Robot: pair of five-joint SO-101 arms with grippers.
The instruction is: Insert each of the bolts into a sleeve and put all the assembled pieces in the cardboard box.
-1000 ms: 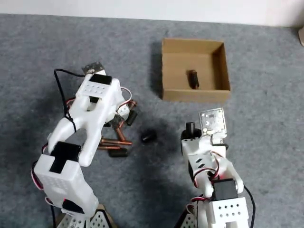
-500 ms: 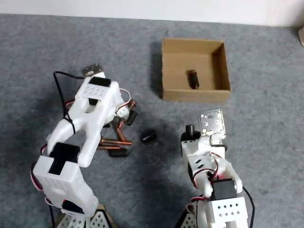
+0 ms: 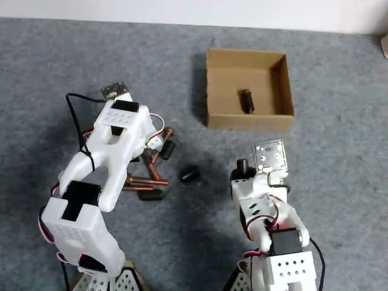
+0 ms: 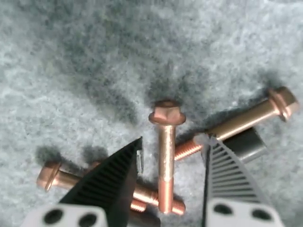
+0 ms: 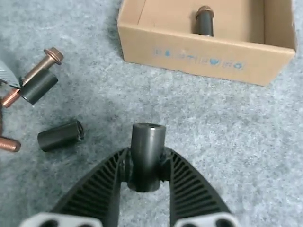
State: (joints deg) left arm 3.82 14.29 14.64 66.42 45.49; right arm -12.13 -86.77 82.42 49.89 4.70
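Observation:
Several copper bolts (image 3: 148, 176) lie in a heap on the grey carpet with black sleeves (image 3: 167, 149) among them. My left gripper (image 4: 173, 146) hangs open over the heap, its fingers either side of one copper bolt (image 4: 165, 156) without touching it. My right gripper (image 5: 146, 172) is shut on an upright black sleeve (image 5: 147, 153), which the high view shows as the held sleeve (image 3: 242, 166) near the table's middle. The cardboard box (image 3: 280, 79) stands at the back and holds one assembled piece (image 3: 246, 101). Another sleeve (image 3: 190, 174) lies loose between the arms.
A second bolt (image 4: 251, 116) crosses a sleeve (image 4: 244, 144) beside the left gripper. From the right wrist, the box wall (image 5: 203, 52) is ahead, with the loose sleeve (image 5: 60, 135) and a bolt (image 5: 42, 64) off to one side. Open carpet surrounds the box.
The left arm's wrist has shifted slightly to the left over the bolt heap. The right arm has barely moved and still holds its sleeve.

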